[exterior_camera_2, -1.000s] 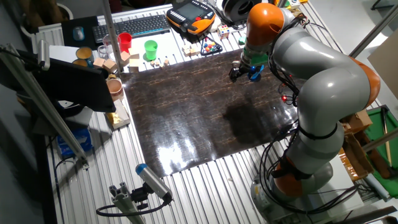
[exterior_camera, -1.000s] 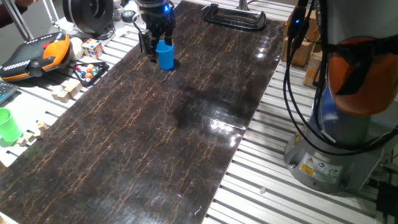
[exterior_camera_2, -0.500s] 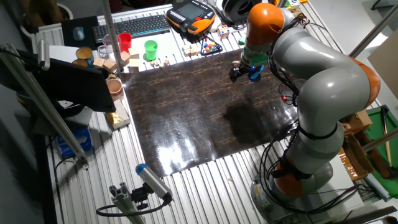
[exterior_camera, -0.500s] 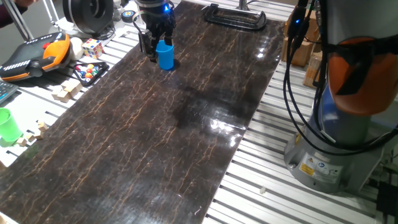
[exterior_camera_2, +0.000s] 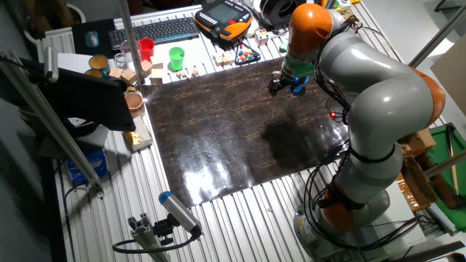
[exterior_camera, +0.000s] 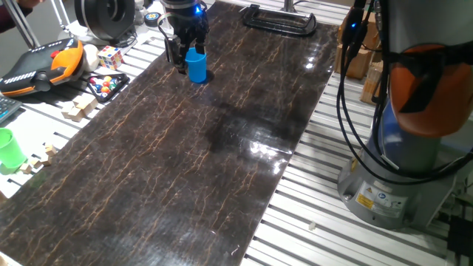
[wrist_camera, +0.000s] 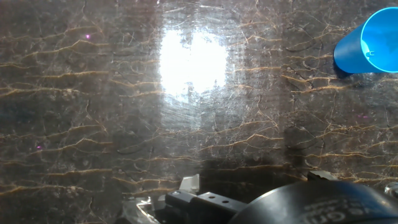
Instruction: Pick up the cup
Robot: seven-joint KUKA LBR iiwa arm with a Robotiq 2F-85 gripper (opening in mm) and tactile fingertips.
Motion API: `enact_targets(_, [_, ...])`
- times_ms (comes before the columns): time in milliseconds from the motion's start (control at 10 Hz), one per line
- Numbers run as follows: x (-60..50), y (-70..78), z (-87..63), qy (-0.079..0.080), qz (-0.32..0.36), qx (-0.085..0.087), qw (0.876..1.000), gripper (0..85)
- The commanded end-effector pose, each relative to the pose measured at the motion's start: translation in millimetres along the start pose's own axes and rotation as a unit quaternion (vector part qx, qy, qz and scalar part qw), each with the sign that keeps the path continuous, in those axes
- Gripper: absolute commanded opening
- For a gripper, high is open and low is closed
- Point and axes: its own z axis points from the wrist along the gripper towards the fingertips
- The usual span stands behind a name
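Observation:
The small blue cup [exterior_camera: 196,66] stands upright near the far left edge of the dark marbled table [exterior_camera: 185,162]. My gripper [exterior_camera: 179,60] is well above the table, its black fingers [exterior_camera: 182,58] only appearing right beside the cup's left side. From the other fixed view the cup [exterior_camera_2: 298,87] shows just right of the gripper [exterior_camera_2: 279,87]. In the hand view the cup [wrist_camera: 370,40] sits at the top right corner, its open mouth towards the camera; parts of my gripper show along the bottom edge. The fingers do not touch the cup and stand wide open.
A light green cup [exterior_camera: 9,148] and wooden blocks [exterior_camera: 77,108] lie left of the table, with a Rubik's cube [exterior_camera: 109,57] and an orange teach pendant [exterior_camera: 44,63]. A black clamp [exterior_camera: 279,18] lies at the far end. The robot base [exterior_camera: 414,148] stands right.

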Motion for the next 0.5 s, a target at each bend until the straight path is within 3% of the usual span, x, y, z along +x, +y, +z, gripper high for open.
enact_targets(0, [-0.1,0.1,-0.3,-0.001,0.009,0.037,0.999,0.7])
enact_targets(400, [1.2,3.8,-4.5,0.000,0.007,0.041,0.999,0.7])
